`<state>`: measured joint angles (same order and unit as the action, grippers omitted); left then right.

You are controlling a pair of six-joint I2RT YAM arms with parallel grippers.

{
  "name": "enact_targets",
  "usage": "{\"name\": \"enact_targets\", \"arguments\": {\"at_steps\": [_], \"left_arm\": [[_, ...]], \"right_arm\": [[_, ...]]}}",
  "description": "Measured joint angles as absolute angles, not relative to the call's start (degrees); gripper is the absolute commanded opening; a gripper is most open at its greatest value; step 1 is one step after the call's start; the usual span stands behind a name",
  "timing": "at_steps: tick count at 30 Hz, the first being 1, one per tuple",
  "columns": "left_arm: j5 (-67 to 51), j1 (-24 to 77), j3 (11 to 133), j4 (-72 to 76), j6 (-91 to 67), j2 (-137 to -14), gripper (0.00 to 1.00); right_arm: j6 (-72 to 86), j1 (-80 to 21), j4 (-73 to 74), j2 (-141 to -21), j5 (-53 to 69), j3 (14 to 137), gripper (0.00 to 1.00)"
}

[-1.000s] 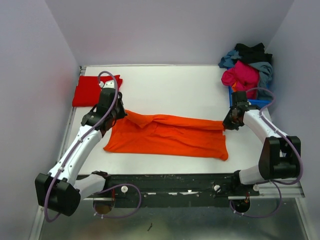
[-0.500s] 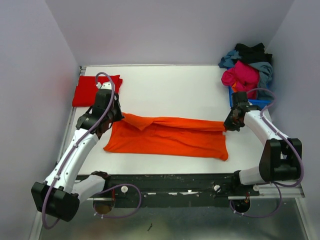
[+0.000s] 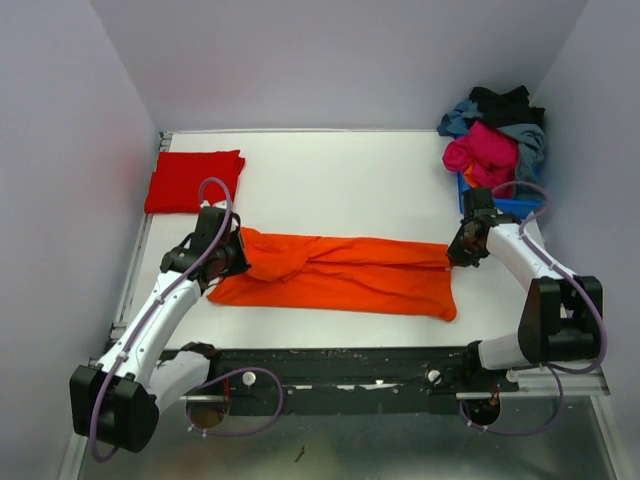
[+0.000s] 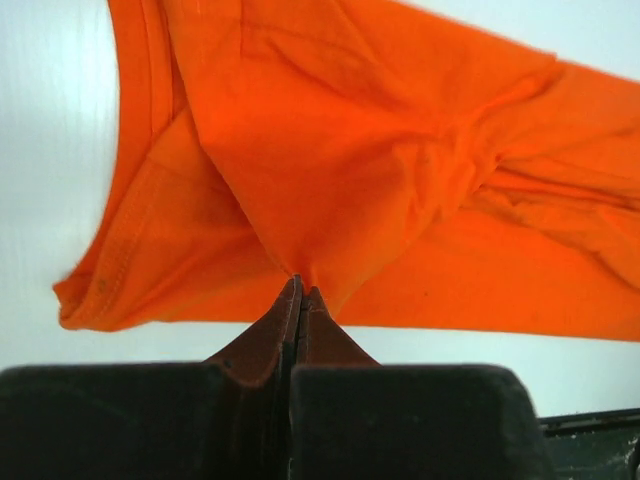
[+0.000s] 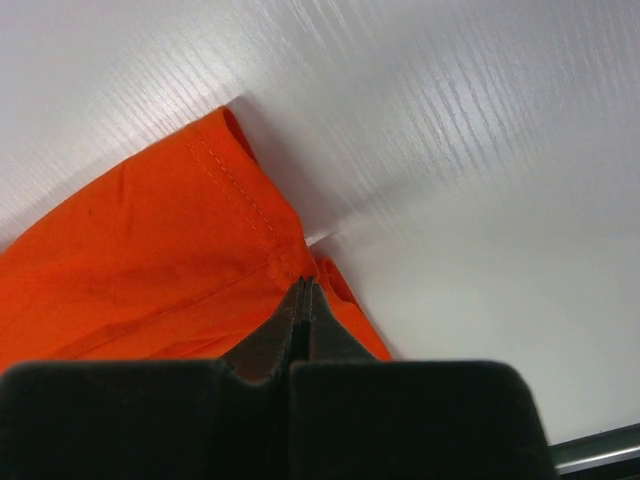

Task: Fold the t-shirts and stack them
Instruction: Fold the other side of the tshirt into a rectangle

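A: Which one is it working on?

B: The orange t-shirt (image 3: 345, 275). It lies in a long band across the middle of the frame, on the table (image 3: 340, 170). The left gripper (image 4: 303, 285) is clenched on a pinch of cloth at the band's left end. The right gripper (image 5: 303, 283) is clamped on the hemmed corner at the right end.

A: A lengthwise fold, you reckon?

B: Looks that way to me — the upper edge seems to be laid over toward the lower one. To do it well, I'd say both ends should travel together at one height, so the edges land lined up.

A: The left side looks bunched.

B: Yes, there's a twist of folds near the left gripper, while the right end lies flatter. I'd want gentle tension between the two arms before either lets go — enough to smooth that twist, not enough to drag the shirt along the table.

A: And afterwards?

B: The red t-shirt (image 3: 190, 180) lies folded at the upper left, well apart from this one, so I'd guess the stack grows there. The heap of t-shirts (image 3: 495, 135) waits unfolded at the upper right, a pink one showing in front.
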<state>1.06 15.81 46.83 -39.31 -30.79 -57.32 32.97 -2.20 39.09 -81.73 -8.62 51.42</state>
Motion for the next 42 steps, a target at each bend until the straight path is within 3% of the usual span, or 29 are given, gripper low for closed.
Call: {"name": "enact_targets", "arguments": {"at_steps": [2, 4, 5, 7, 8, 10, 14, 19, 26, 36, 42], "left_arm": [[0.1, 15.8, 44.3, -39.7, -31.9, -56.6, 0.00], [0.1, 15.8, 43.6, -40.7, -32.9, -55.3, 0.00], [0.1, 15.8, 43.7, -41.1, -33.1, -54.3, 0.00], [-0.1, 15.4, 44.7, -41.9, -33.4, -52.7, 0.00], [-0.3, 15.3, 45.4, -42.0, -33.5, -52.4, 0.00], [-1.0, 15.0, 46.4, -41.9, -33.5, -52.8, 0.00], [-2.2, 14.6, 46.3, -42.1, -33.7, -52.9, 0.00], [-2.6, 14.0, 48.1, -43.2, -33.5, -52.7, 0.00], [-4.3, 12.3, 49.4, -43.2, -31.7, -53.8, 0.00], [-5.0, 10.1, 50.2, -41.8, -28.3, -59.9, 0.00], [-3.7, 8.7, 50.6, -39.2, -26.5, -65.8, 0.00]], "right_arm": [[33.0, -2.2, 39.0, -81.7, -8.6, 50.9, 0.02], [33.0, -2.2, 39.0, -81.7, -8.6, 50.5, 0.14], [33.1, -2.2, 39.1, -81.7, -8.6, 50.4, 0.31], [33.2, -2.2, 39.0, -81.7, -8.6, 50.4, 0.37], [33.0, -2.2, 38.9, -81.6, -8.6, 50.4, 0.47], [32.7, -2.2, 38.6, -80.7, -8.6, 50.0, 0.50], [31.3, -2.3, 38.0, -73.8, -8.2, 48.8, 0.50], [29.0, -3.0, 34.4, -65.6, -3.8, 48.7, 0.37], [30.6, -11.9, 27.0, -65.5, 7.4, 45.5, 0.43], [41.3, -35.5, 9.4, -77.4, 13.5, 45.0, 0.43], [45.8, -45.3, 7.1, -90.2, 12.5, 54.4, 0.40]]}}
